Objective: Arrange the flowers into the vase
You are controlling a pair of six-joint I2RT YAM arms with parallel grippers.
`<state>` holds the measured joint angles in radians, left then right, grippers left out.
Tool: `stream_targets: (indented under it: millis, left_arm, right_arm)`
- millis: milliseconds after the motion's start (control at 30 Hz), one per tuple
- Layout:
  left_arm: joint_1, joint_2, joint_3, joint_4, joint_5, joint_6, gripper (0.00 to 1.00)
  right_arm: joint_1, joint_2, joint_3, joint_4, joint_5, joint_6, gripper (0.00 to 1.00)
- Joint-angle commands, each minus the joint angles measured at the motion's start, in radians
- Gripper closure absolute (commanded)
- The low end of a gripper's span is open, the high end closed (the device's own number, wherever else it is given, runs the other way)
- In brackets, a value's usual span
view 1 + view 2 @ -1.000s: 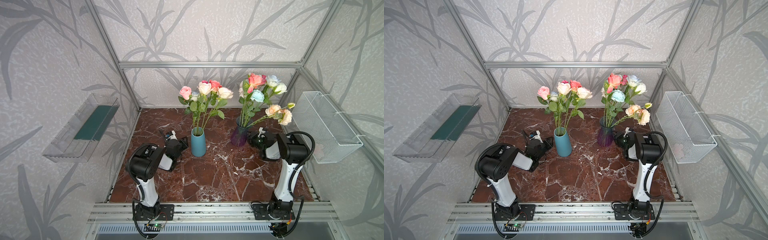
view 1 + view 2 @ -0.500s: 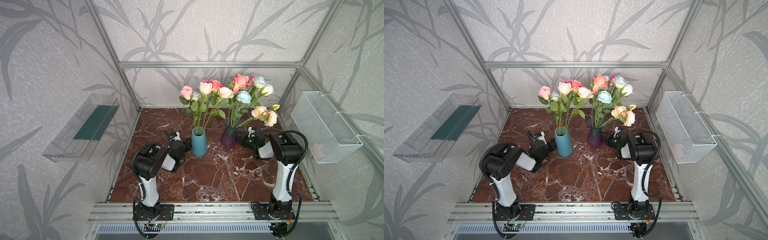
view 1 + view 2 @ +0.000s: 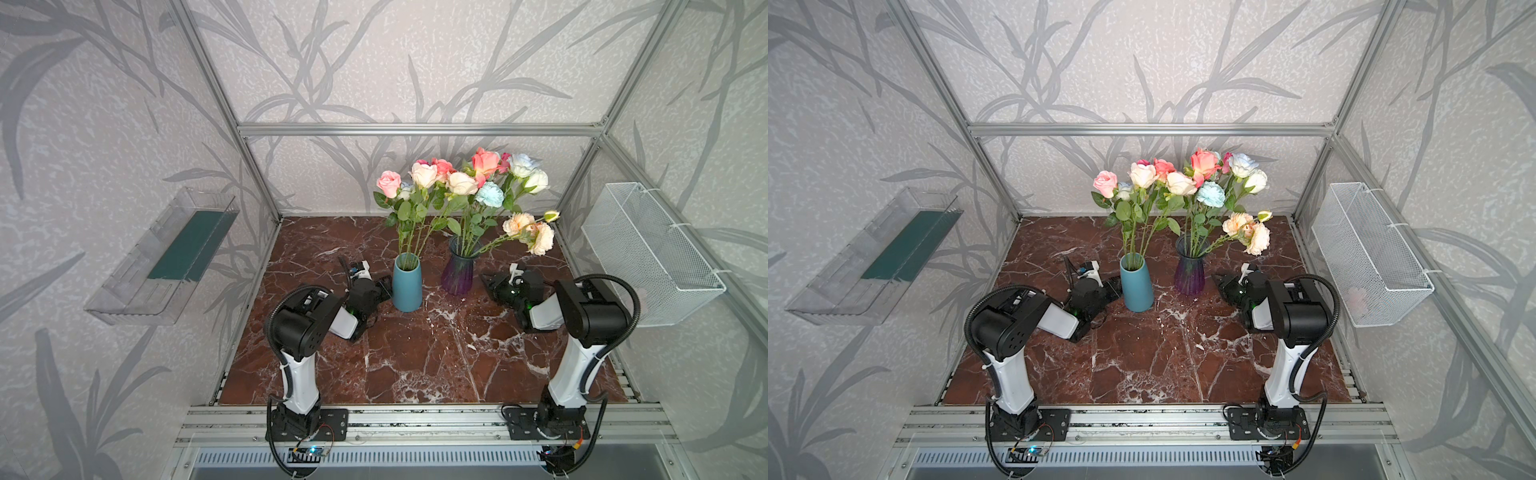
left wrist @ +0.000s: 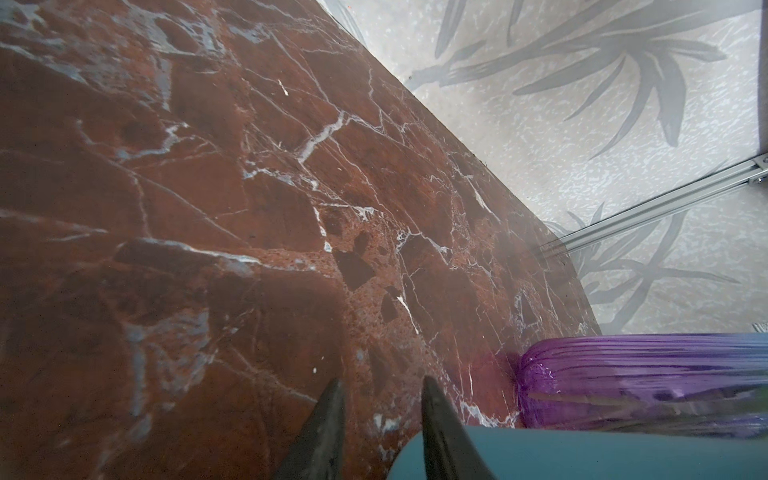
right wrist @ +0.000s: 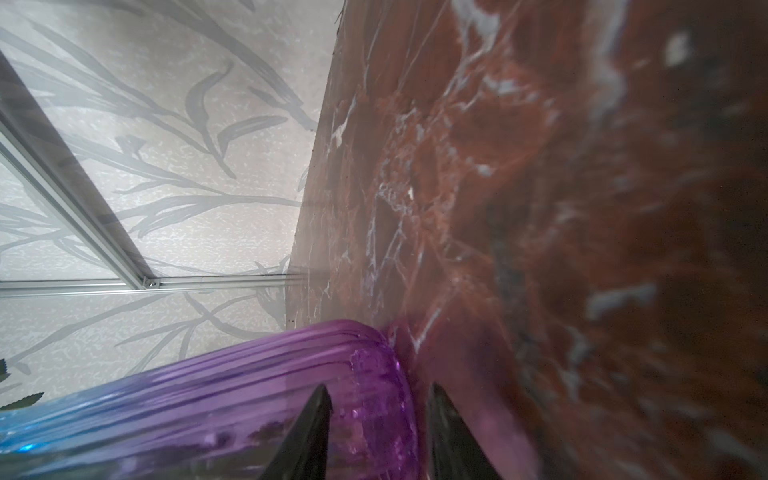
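Two bunches of flowers (image 3: 462, 183) stand in vases on the red marble worktop (image 3: 415, 357), set toward 12 o'clock from its middle in both top views: pink, cream and coral roses rise from a teal vase (image 3: 407, 291), while coral, white, pale blue and peach blooms fill a ribbed purple glass vase (image 3: 457, 276) just beside it at its 2 o'clock. The two bunches mingle at the top, and one peach-headed stem leans out low toward 3 o'clock. The left tool (image 4: 382, 386) lies low over the worktop at the teal vase's 9 o'clock, its two dark fingers (image 4: 328, 419) partly apart with marble and a bit of the vase's lower edge showing between them. One finger is right beside the vase wall, though whether it touches cannot be told. The right tool (image 5: 378, 386) sits low at the purple vase's 4 o'clock, pointing at its foot, jaws likewise partly spread and clamped on nothing, with the vase's base showing just past the fingertips (image 5: 316, 415) in the right wrist view. A white wire basket (image 3: 648, 249) hangs on the wall at 3 o'clock and a clear plastic tray (image 3: 166, 257) on the wall at 9 o'clock, both well apart from the vases
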<state>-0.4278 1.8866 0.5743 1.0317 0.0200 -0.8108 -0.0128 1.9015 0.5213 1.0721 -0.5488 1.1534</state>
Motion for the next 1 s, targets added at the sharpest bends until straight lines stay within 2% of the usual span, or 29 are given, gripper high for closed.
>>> stream_targets:
  millis: [0,133,200,267,333,400,433,467,567,633,700,733,767,800,900,967]
  left_arm:
    - [0.025,-0.095,-0.018,-0.073,-0.042,0.022,0.62]
    - [0.059,-0.276,-0.073,-0.238,-0.111,0.025,0.55]
    - [0.062,-0.416,-0.052,-0.441,-0.141,0.047,0.52]
    - [0.060,-0.558,-0.021,-0.629,-0.154,0.099,0.48]
    - [0.063,-0.709,0.000,-0.818,-0.223,0.120,0.44]
    - [0.066,-0.855,0.019,-0.977,-0.299,0.167,0.33]
    - [0.065,-0.912,0.035,-1.052,-0.333,0.194,0.14]
    - [0.060,-0.963,0.059,-1.136,-0.376,0.227,0.01]
    - [0.060,-1.035,0.105,-1.299,-0.503,0.234,0.01]
    - [0.058,-1.040,0.103,-1.308,-0.527,0.292,0.01]
    - [0.060,-1.021,0.102,-1.337,-0.636,0.271,0.01]
    - [0.060,-1.016,0.090,-1.324,-0.682,0.266,0.01]
    - [0.060,-1.013,0.058,-1.266,-0.752,0.275,0.01]
    - [0.060,-1.010,0.002,-1.170,-0.813,0.285,0.01]
    - [0.067,-1.000,-0.253,-0.573,-0.818,0.653,0.01]
    - [0.073,-0.970,-0.332,-0.362,-0.801,0.762,0.01]
  right_arm:
    - [-0.052,-0.095,-0.046,-0.034,0.020,-0.012,0.60]
    - [-0.097,-0.257,-0.093,-0.171,0.036,-0.055,0.60]
    - [-0.098,-0.376,-0.110,-0.297,0.066,-0.106,0.59]
    - [-0.099,-0.516,-0.109,-0.498,0.092,-0.172,0.57]
    - [-0.096,-0.692,-0.074,-0.779,0.150,-0.279,0.53]
    - [-0.093,-0.861,-0.053,-0.996,0.254,-0.369,0.45]
    - [-0.090,-0.930,-0.046,-1.069,0.301,-0.388,0.41]
    - [-0.087,-1.003,-0.037,-1.141,0.359,-0.401,0.02]
    - [-0.060,-1.146,-0.030,-1.197,0.478,-0.448,0.01]
    - [-0.036,-1.182,-0.015,-1.208,0.556,-0.470,0.01]
    - [-0.033,-1.205,-0.029,-1.196,0.623,-0.437,0.01]
    - [-0.032,-1.216,-0.037,-1.176,0.628,-0.459,0.01]
    - [-0.032,-1.225,-0.045,-1.138,0.612,-0.536,0.01]
    - [-0.024,-1.229,-0.046,-1.116,0.614,-0.595,0.01]
    - [0.003,-1.207,-0.050,-1.083,0.683,-0.734,0.01]
    - [0.010,-1.185,-0.074,-1.005,0.650,-0.829,0.01]
